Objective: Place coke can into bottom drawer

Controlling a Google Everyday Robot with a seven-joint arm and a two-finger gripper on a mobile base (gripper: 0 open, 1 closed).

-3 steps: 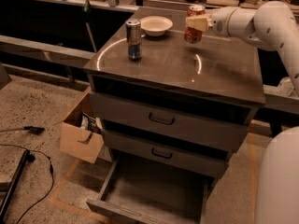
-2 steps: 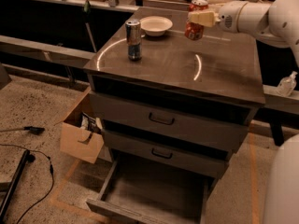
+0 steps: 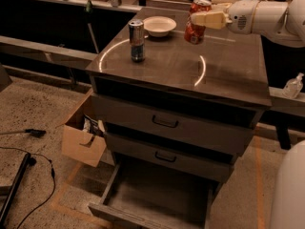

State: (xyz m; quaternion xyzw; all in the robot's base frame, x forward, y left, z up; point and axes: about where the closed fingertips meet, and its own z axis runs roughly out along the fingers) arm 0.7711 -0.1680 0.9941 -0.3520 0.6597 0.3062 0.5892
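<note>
The coke can [image 3: 195, 28], red-orange with a silver top, is held tilted in the air above the back of the grey cabinet's top [image 3: 224, 75]. My gripper [image 3: 202, 19] reaches in from the right on a white arm and is shut on the can, its pale fingers [image 3: 208, 19] wrapped across the can's upper part. The bottom drawer [image 3: 157, 194] is pulled open at the foot of the cabinet and its flat grey inside shows nothing in it. The can is well above and behind the drawer.
A taller silver-and-blue can [image 3: 137, 40] stands on the cabinet top at the left. A white bowl [image 3: 159, 26] sits behind it. An open cardboard box [image 3: 83, 137] lies on the floor left of the cabinet. Cables [image 3: 28, 175] run over the floor. The two upper drawers are shut.
The gripper has lifted the coke can off the cabinet top and the can now hangs tilted in the air. The silver-and-blue can, bowl and drawer have not moved.
</note>
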